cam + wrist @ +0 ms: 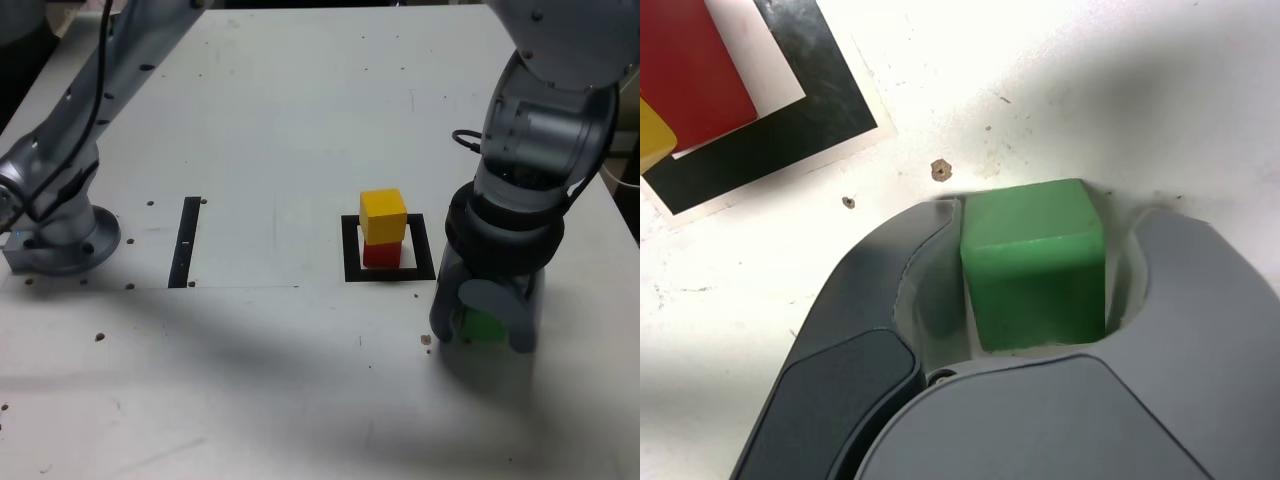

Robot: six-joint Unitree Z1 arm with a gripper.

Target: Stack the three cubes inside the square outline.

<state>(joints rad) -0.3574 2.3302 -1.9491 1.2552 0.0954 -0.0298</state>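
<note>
Inside the square outline (pixel 388 273) two cubes stack, yellow cube (pixel 383 215) on red cube (pixel 381 253); the pincer (pixel 485 327) stands open around one green cube (pixel 1035 262).

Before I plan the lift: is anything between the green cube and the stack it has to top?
Nothing visible. The green cube sits between the hand's jaws, just outside the square outline on the exterior view's right. Only bare table lies between it and the yellow cube on the red cube.
</note>
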